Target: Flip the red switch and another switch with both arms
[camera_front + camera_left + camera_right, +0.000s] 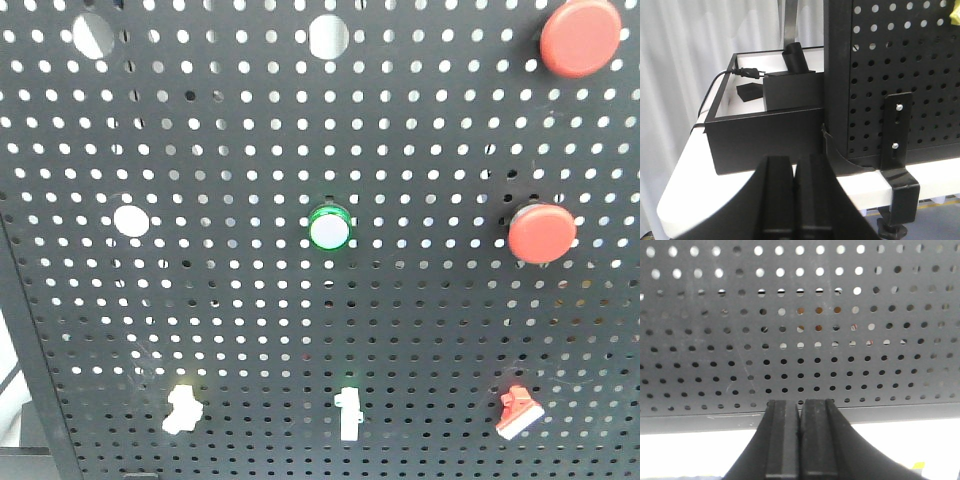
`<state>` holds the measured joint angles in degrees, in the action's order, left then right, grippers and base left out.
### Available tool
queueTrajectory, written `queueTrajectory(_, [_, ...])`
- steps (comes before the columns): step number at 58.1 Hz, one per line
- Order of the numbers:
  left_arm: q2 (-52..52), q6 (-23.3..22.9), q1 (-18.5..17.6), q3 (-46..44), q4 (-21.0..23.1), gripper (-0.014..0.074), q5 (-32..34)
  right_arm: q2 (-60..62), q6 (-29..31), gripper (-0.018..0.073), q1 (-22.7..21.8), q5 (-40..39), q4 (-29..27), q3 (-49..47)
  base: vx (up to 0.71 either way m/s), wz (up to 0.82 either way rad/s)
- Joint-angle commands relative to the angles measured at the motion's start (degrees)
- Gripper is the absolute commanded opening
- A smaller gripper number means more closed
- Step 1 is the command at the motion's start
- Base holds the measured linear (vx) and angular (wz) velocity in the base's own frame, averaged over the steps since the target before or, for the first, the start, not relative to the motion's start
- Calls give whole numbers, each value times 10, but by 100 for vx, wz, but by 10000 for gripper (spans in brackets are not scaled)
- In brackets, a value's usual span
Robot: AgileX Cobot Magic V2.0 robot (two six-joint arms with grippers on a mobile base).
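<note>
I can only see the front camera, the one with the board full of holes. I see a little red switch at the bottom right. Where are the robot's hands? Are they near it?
Observer: Your view lacks both. The right gripper shows in its wrist camera, fingers pressed shut, facing the bottom edge of the pegboard, no switch in sight.
Operator: And the other hand?
Observer: The left gripper is shut too, looking at the board's left corner, where a black clamp bracket fixes it to the white table.
Operator: Anything beside the board?
Observer: Yes, a black tray with a black box and a cable plugged in.
</note>
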<state>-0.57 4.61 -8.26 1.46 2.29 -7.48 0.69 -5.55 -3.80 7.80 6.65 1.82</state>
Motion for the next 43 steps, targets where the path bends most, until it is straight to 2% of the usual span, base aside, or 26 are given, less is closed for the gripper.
queueTrajectory(1, [-11, -2, 1, 12, 0, 3, 43, 7, 3, -6, -3, -46, -15, 3, 0, 0])
queueTrajectory(8, [-11, -2, 1, 12, 0, 3, 43, 7, 2, -6, -3, -45, -36, 3, 0, 0])
queueTrajectory(43, [-11, -2, 1, 12, 0, 3, 43, 7, 2, -6, -3, -45, -35, 3, 0, 0])
